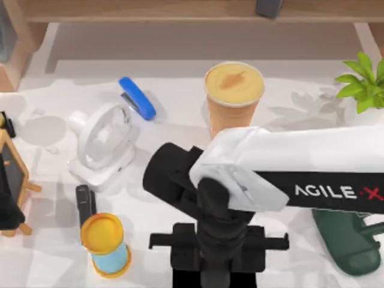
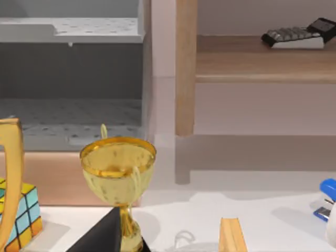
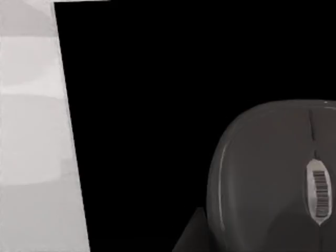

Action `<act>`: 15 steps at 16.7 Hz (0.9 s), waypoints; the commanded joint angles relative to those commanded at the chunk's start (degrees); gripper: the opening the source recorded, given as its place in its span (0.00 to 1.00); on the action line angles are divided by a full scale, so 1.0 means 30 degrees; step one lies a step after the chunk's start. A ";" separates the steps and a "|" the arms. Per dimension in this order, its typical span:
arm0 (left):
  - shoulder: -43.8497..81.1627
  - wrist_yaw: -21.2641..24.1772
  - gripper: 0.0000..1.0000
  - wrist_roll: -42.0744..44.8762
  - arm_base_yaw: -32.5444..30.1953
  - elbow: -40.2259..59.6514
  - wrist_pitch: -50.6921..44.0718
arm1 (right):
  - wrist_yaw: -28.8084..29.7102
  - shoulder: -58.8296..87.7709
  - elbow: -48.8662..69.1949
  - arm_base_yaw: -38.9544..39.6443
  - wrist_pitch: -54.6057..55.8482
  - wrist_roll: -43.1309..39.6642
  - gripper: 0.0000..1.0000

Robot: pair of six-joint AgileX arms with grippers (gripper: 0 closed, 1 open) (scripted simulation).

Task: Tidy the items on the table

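The right arm [image 1: 288,174] reaches in from the top view's right edge and bends down near the front middle of the table [image 1: 180,90]; its gripper [image 1: 219,252] hangs low there, and whether its fingers are parted or closed cannot be told. Its wrist camera looks at a dark grey mouse [image 3: 273,178] lying on a black mat [image 3: 157,105], with bare white tabletop beside the mat. Just behind the arm stands the tall orange cup [image 1: 233,96] with its yellow-orange lid. Left of it lie a blue stapler [image 1: 137,98], a small white desk fan [image 1: 103,144], a dark flat slab [image 1: 84,204] and a yellow-lidded blue jar [image 1: 105,243]. A dark green shoe [image 1: 345,240] sits under the arm at the right front, a potted plant [image 1: 363,81] at the right back. A pale wooden ledge [image 1: 198,11] runs along the far side. The left wrist view shows a gold trophy [image 2: 118,173], a colour cube [image 2: 21,212], a grey bin [image 2: 73,79] and a calculator [image 2: 299,35] on a wooden shelf.
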 joint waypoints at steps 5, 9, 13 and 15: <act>0.0000 0.0000 1.00 0.0000 0.0000 0.0000 0.0000 | 0.0000 0.0000 0.0000 0.0000 0.0000 0.0000 0.60; 0.0000 0.0000 1.00 0.0000 0.0000 0.0000 0.0000 | 0.0000 0.0000 0.0000 0.0000 0.0000 0.0000 0.90; 0.0000 0.0000 1.00 0.0000 0.0000 0.0000 0.0000 | 0.0000 0.0000 0.0000 0.0000 0.0000 0.0000 1.00; 0.0000 0.0000 1.00 0.0000 0.0000 0.0000 0.0000 | 0.0000 0.0000 0.0000 0.0000 0.0000 0.0000 1.00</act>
